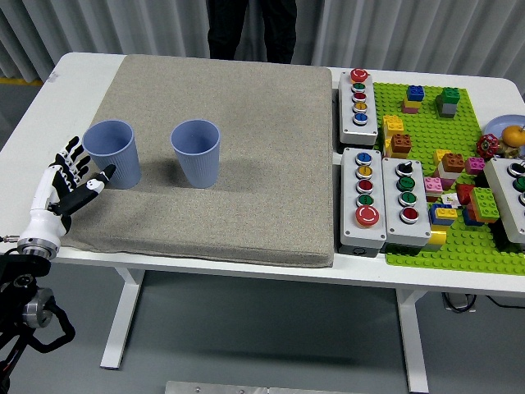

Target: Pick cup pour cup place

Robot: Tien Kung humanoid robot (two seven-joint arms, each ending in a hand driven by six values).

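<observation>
Two light blue cups stand upright on the grey mat (246, 164). The left cup (111, 153) is near the mat's left edge; the right cup (196, 153) stands a hand's width to its right. My left hand (72, 182) is at the mat's left edge, just left of the left cup. Its fingers are spread and hold nothing, and the thumb tip is close to the cup's lower wall. I cannot tell whether it touches. Nothing can be seen inside the cups. My right hand is out of view.
Grey button boxes (373, 197) line the mat's right side, with a green baseplate (459, 238) of coloured bricks beyond them. A bowl with fruit (507, 135) sits at the far right. A person in dark clothes (250, 29) stands at the far side.
</observation>
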